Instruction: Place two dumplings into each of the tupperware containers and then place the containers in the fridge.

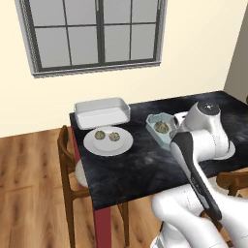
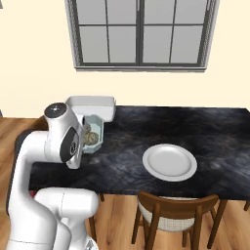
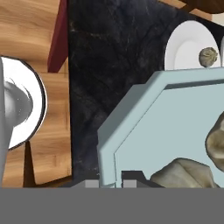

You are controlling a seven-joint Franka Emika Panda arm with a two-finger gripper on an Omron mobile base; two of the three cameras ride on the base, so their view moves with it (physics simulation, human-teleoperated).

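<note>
I find the claw drawn narrow, its two dark tips set either side of the raised wall of the pale blue tupperware container, one tip outside the rim and one inside, so I record it as gripping that wall at a cut corner. In the hand view two dumplings in the blue tray lie close to the gripped edge, the second cut off by the frame. The container is held above the dark marbled desk; from the left base view it lies just beside the arm's wrist. The larger white tupperware container stands at the far left corner of the desk, near the wall under the window, and nothing shows above its rim from this angle. In front of it a round white plate carries two dumplings on the plate, side by side and just apart. From the right base view a second white plate lies well apart from both containers, nearer the front edge. A wooden chair stands at the front edge, another wooden chair at the left end.
</note>
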